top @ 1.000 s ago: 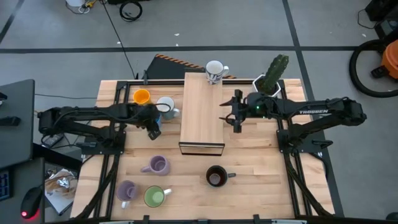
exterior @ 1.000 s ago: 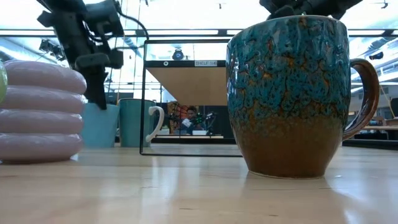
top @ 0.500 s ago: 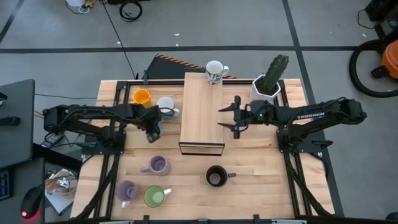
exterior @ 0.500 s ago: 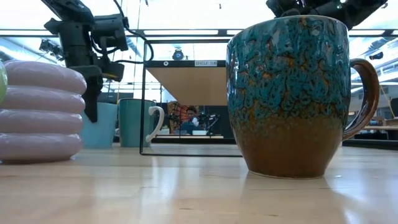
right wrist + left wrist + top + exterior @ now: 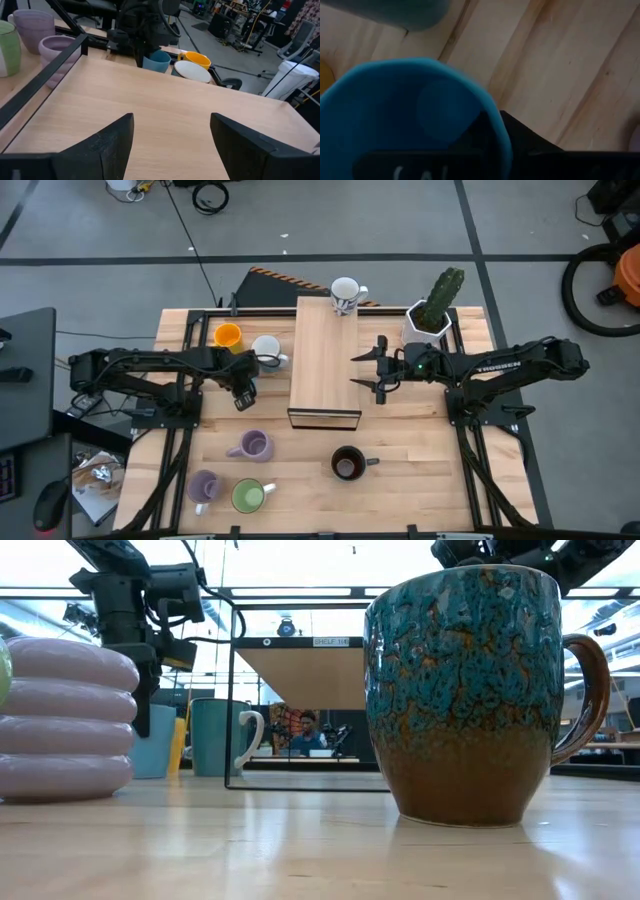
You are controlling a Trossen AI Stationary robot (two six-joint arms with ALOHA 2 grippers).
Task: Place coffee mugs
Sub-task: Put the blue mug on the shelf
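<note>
My left gripper (image 5: 243, 388) points down, shut on a light blue mug (image 5: 156, 61) that stands left of the wooden shelf (image 5: 325, 360); in the high view the gripper hides this mug. An orange mug (image 5: 228, 335) and a mug that is white inside (image 5: 266, 350) stand just beyond it. My right gripper (image 5: 374, 370) hovers open over the shelf's right edge, touching nothing. A white mug (image 5: 345, 293) sits on the shelf's far end. Two lavender mugs (image 5: 252, 446) (image 5: 203, 486), a green mug (image 5: 248, 497) and a dark brown mug (image 5: 347, 464) stand near the front. My left gripper comes from above, fingers pointing down, onto the light blue mug's rim (image 5: 496, 125). One dark finger (image 5: 530, 147) lies outside the wall and the other seems to be inside the cup. The mug stands upright with its base on the table (image 5: 150, 774).
A white pot with a green cactus (image 5: 437, 305) stands at the far right, close behind my right arm. The shelf's black frame (image 5: 45, 80) rises between the two arms. Bare table lies to the right of the dark brown mug.
My left gripper has moved a little toward the table's near edge, straightened from a tilt to upright, and sunk until a finger reaches down into the light blue mug. My right arm has moved slightly toward the table's near edge, uncovering the cactus pot.
</note>
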